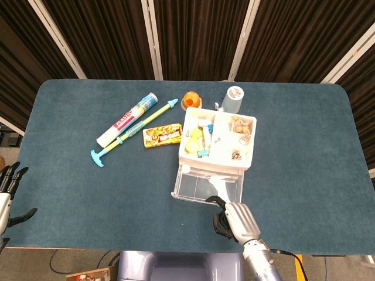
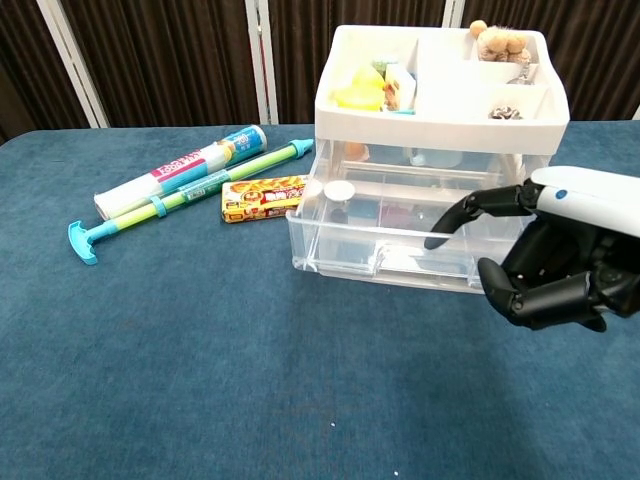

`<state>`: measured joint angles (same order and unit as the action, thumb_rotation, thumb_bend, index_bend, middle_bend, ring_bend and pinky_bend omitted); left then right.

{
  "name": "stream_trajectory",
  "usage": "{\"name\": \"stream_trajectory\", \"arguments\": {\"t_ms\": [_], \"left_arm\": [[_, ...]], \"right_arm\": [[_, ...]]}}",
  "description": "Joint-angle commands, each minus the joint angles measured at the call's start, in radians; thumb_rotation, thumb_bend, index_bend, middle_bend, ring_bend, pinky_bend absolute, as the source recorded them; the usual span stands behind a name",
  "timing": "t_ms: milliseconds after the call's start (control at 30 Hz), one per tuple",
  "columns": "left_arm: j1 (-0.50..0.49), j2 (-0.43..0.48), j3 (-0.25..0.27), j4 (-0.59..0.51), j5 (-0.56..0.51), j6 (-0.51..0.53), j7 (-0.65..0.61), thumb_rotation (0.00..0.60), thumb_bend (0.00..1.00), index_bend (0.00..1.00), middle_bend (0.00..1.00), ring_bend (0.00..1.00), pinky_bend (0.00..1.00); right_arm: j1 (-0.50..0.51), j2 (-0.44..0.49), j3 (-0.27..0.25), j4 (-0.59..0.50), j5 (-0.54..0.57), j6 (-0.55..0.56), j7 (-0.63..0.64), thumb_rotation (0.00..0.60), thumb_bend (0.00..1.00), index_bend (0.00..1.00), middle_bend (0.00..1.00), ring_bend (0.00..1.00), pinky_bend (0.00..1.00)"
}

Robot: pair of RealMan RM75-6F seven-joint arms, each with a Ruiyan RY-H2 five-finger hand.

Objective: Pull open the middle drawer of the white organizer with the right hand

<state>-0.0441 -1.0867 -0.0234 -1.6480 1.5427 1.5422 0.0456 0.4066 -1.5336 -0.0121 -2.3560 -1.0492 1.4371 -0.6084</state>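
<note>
Chest view: middle drawer (image 2: 385, 245) out toward camera, right hand (image 2: 555, 262) finger hooking its front

The white organizer (image 2: 440, 110) sits on the blue counter, with its open top tray split into compartments full of small bits. Its clear middle drawer (image 2: 385, 245) is pulled well out toward the near edge, sticking out past the other drawers. There's a small round white thing in the drawer's back left corner.

Food wrap roll; blue pump (image 1: 133, 132); snack packet (image 1: 162, 136).
</note>
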Motion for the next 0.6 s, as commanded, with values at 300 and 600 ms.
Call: {"name": "stream_trajectory", "arguments": {"t_ms": [300, 600], "left_arm": [[0.001, 0.0, -0.001, 0.001, 0.001, 0.003, 0.0, 0.6, 0.03, 0.1, 0.01, 0.01, 0.16], [0.005, 0.005, -0.001, 0.001, 0.005, 0.014, -0.011, 0.6, 0.03, 0.1, 0.01, 0.01, 0.16]], "right_arm": [[-0.022, 0.034, -0.05, 0.0, -0.136, 0.021, -0.07, 0.6, 0.53, 0.0, 0.9, 0.8, 0.81], [-0.088, 0.206, -0.115, 0.037, -0.339, 0.095, -0.043, 0.6, 0.53, 0.0, 0.89, 0.78, 0.8]]}}
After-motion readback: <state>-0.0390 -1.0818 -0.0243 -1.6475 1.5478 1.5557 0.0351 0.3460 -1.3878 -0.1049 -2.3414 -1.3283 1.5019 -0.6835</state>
